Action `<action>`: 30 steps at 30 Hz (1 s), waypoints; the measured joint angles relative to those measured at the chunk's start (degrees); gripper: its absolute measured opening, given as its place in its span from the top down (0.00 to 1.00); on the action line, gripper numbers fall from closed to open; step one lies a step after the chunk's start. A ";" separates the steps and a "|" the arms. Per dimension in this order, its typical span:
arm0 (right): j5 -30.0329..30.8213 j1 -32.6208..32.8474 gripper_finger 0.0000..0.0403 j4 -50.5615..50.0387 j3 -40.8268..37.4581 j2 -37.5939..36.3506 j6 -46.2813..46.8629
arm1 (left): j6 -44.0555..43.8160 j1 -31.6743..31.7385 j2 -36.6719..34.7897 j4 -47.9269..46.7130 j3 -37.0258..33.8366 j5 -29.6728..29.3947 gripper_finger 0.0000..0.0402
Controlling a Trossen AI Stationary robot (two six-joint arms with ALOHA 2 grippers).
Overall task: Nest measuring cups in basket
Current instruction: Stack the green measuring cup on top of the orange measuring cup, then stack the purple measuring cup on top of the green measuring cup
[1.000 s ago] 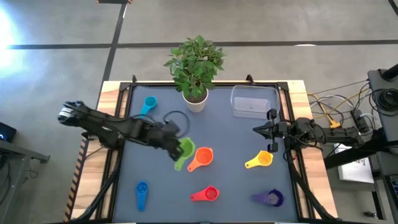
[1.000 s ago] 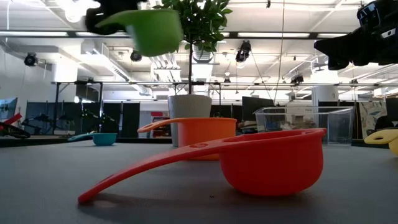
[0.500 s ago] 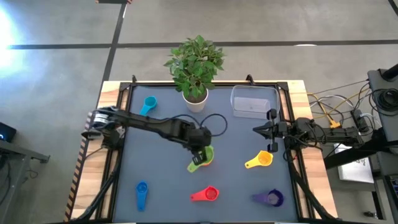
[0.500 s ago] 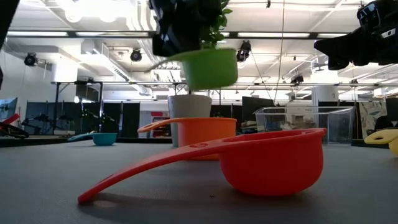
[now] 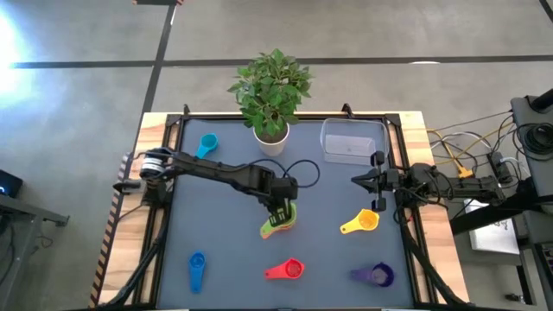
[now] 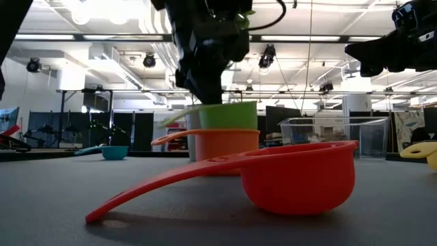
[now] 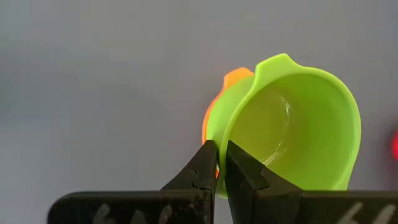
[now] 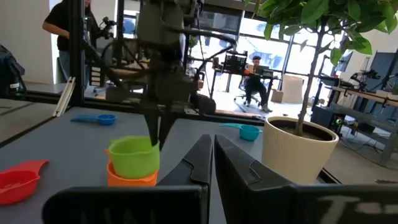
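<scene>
The left claw [image 5: 282, 210], at centre frame in the high view, pinched the rim of the green cup [image 5: 280, 221], which sat part-way in the orange cup [image 6: 225, 145] on the table [image 5: 337, 259]. The nesting step looked nearly done; next would likely be letting go cleanly, then moving the stack to the basket [image 5: 351, 141] at upper right. The green cup's long axis ran toward lower left, handle leading. The right claw [image 5: 359, 180] waited at right, fingers pressed together, holding nothing.
</scene>
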 joint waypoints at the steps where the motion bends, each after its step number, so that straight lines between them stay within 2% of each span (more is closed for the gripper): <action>1: 0.00 0.00 0.98 -0.02 0.02 0.01 0.00 | 0.20 0.18 -0.14 1.30 -1.04 0.33 1.00; 11: 0.00 0.00 0.98 -0.02 0.00 0.00 0.00 | -0.25 0.66 -0.79 10.12 -7.88 4.44 0.97; 27: 0.00 0.00 0.98 -0.04 0.00 0.01 0.00 | -0.78 0.94 -4.03 9.64 -8.41 3.79 0.53; 30: -0.02 0.02 0.98 -0.06 0.00 -0.01 0.00 | -1.59 0.29 -6.63 7.36 -8.77 -0.66 0.51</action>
